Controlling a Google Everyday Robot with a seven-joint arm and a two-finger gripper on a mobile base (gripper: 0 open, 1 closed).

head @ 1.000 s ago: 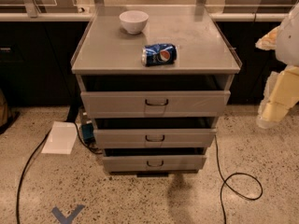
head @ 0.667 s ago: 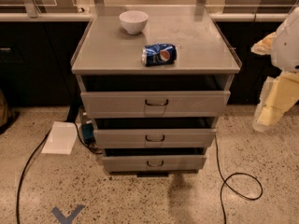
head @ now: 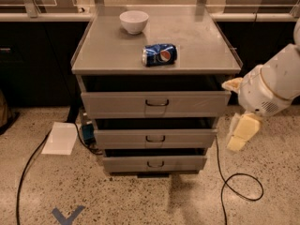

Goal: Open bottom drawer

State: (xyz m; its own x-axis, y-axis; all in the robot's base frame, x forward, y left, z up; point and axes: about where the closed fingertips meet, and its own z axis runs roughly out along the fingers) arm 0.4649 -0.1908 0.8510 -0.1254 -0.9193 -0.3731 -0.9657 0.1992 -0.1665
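Note:
The bottom drawer is the lowest and narrowest of three grey fronts on the metal cabinet. It has a small dark loop handle at its centre. A dark gap shows above its front. My gripper hangs from the white arm at the right. It sits just off the cabinet's right side, level with the middle drawer and above and to the right of the bottom drawer. It touches nothing.
A white bowl and a lying blue soda can sit on the cabinet top. The top drawer also stands slightly out. Black cables run on the floor right and left. White paper lies at the left.
The arm and gripper have moved left, closer to the cabinet's right side. The drawers, bowl and can have not moved.

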